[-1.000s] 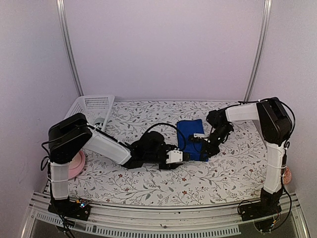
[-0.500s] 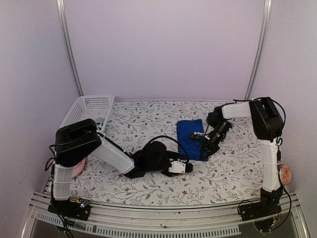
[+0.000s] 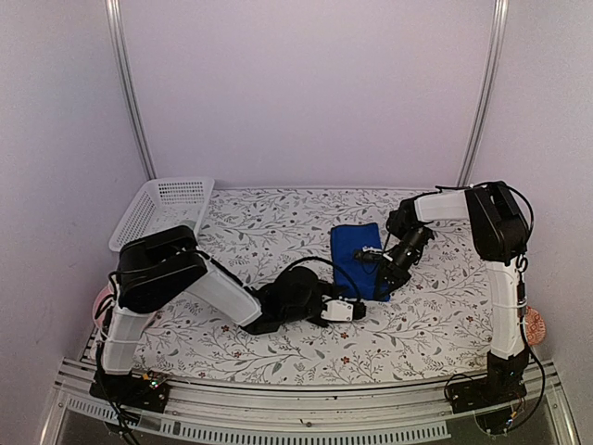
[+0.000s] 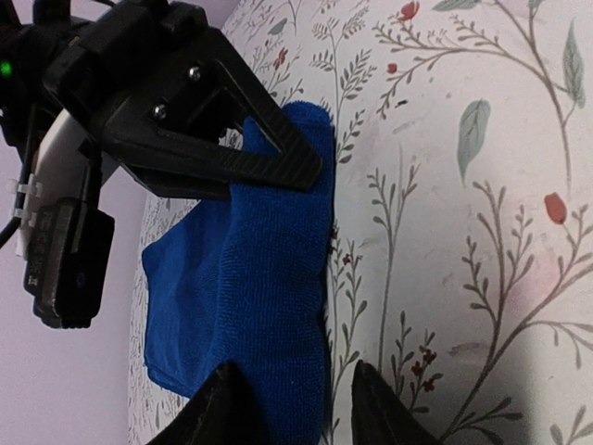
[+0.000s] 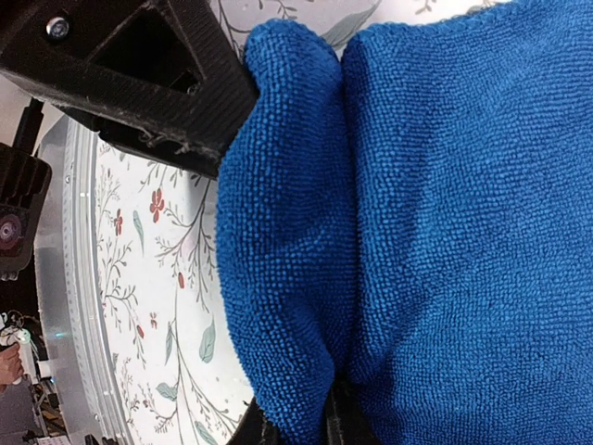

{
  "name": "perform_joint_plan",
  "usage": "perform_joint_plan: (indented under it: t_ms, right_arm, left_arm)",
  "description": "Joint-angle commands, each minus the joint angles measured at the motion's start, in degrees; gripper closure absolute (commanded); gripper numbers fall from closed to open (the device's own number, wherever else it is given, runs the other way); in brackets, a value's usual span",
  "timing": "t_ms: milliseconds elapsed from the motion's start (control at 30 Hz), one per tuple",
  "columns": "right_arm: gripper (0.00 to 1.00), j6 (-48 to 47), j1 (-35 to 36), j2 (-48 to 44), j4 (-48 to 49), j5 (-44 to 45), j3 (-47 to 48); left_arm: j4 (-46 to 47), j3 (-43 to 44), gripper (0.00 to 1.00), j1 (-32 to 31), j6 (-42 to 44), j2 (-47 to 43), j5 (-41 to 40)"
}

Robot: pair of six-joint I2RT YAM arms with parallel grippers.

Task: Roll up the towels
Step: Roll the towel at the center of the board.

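A royal-blue towel (image 3: 357, 246) lies on the floral cloth, right of centre, its near edge turned up into a thick roll (image 4: 278, 278). My right gripper (image 3: 378, 273) is shut on one end of that roll; in the right wrist view the fold (image 5: 283, 278) is pinched between its fingers (image 5: 301, 419). My left gripper (image 3: 359, 310) sits low at the roll's other end. In the left wrist view its jaws (image 4: 295, 373) stand apart astride the roll: one fingertip (image 4: 227, 399) over blue fabric, the other (image 4: 375, 403) on the tablecloth. The right gripper's finger (image 4: 232, 158) shows at the far end.
A white slotted basket (image 3: 167, 199) stands at the back left corner. A pink object (image 3: 100, 301) peeks out behind the left arm's base. The table's metal front rail (image 3: 296, 408) runs along the near edge, with upright frame posts (image 3: 482, 93) at the back.
The left arm has swung nearer and to the right, bringing its gripper down to the roll's end with jaws narrower. The right gripper turned slightly in place early on and keeps its hold.
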Motion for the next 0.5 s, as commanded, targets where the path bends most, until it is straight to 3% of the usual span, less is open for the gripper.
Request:
perform_joint_plan:
  t_ms: [0,333,467]
  right_arm:
    - [0.84,-1.0,0.4,3.0,-2.3,2.9,-0.9]
    - [0.84,-2.9,0.4,4.9,-5.2,4.0,1.7]
    - [0.83,-2.8,0.4,5.6,-6.0,4.2,3.9]
  left_arm:
    - [-2.7,0.9,0.57,-0.4,1.1,2.7,-1.8]
    - [-3.8,1.9,0.59,0.2,3.4,5.2,-4.3]
    - [-4.9,1.9,0.76,0.5,3.4,5.0,-3.7]
